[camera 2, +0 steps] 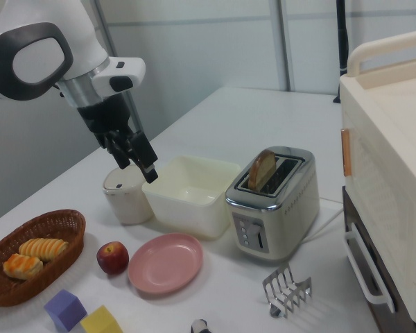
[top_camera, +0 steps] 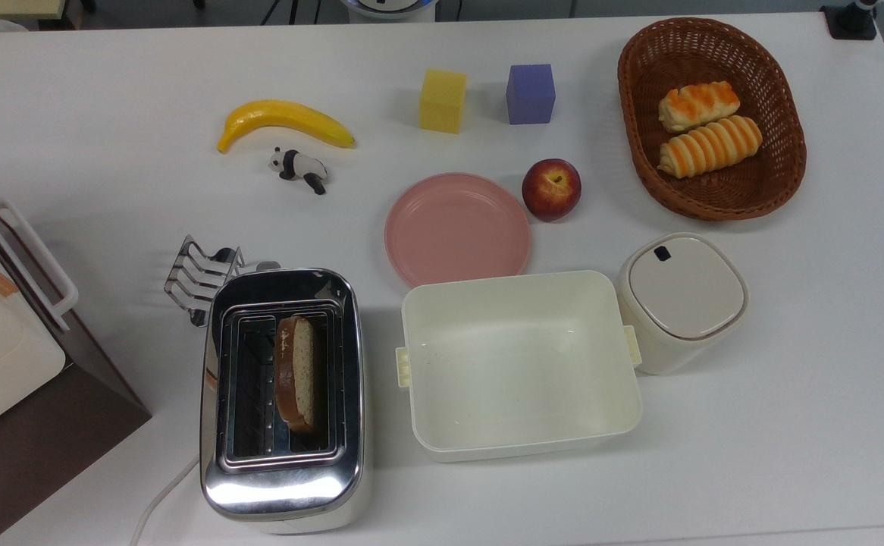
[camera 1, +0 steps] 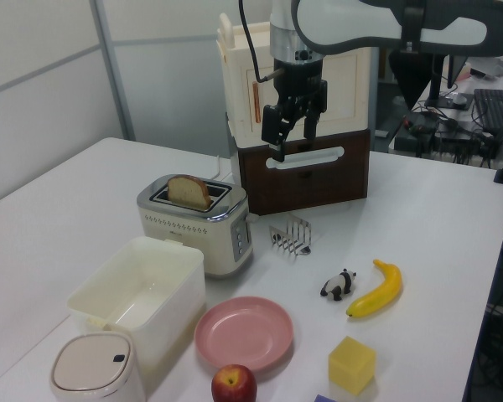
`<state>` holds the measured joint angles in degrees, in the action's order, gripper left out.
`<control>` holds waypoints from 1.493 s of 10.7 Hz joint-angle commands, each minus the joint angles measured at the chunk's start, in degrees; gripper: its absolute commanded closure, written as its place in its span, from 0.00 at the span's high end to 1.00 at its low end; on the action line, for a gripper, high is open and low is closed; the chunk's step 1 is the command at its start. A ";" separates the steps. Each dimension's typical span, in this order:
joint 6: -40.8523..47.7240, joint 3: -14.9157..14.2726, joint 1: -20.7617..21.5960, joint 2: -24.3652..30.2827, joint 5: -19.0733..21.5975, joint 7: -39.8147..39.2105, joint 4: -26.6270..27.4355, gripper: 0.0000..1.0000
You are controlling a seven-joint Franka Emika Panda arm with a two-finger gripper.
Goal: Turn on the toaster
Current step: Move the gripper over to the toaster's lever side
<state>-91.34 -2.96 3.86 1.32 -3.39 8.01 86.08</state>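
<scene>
The chrome toaster (top_camera: 283, 493) (camera 1: 203, 230) (camera 2: 274, 215) stands near the table's front edge in the top view, its white cord (top_camera: 155, 500) trailing off. A bread slice (top_camera: 298, 371) (camera 1: 189, 191) (camera 2: 261, 168) sticks up out of one slot. The toaster's control end (camera 2: 253, 236) (camera 1: 244, 237) faces the wire rack. My gripper (camera 1: 292, 144) (camera 2: 137, 166) hangs high above the table, open and holding nothing. In the left view it hangs up and to the right of the toaster, well clear of it.
A wire toast rack (top_camera: 201, 274) sits beside the toaster. A cream tub (top_camera: 518, 364), a lidded container (top_camera: 681, 299), a pink plate (top_camera: 457, 227) and an apple (top_camera: 552, 188) lie nearby. Further off are a banana (top_camera: 283, 121), a toy panda (top_camera: 299, 168), two cubes, a bread basket (top_camera: 711, 117) and a boxy appliance (top_camera: 10, 341).
</scene>
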 commanded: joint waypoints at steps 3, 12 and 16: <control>-1.64 -1.17 0.27 1.06 0.32 -0.01 1.72 1.00; -7.60 -3.01 -1.48 -0.52 0.23 -0.71 4.71 1.00; -15.59 -3.10 -3.16 -2.54 0.14 -0.01 6.11 0.35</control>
<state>-102.15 -5.92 1.12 -1.15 -3.41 7.94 90.36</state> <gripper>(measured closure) 0.057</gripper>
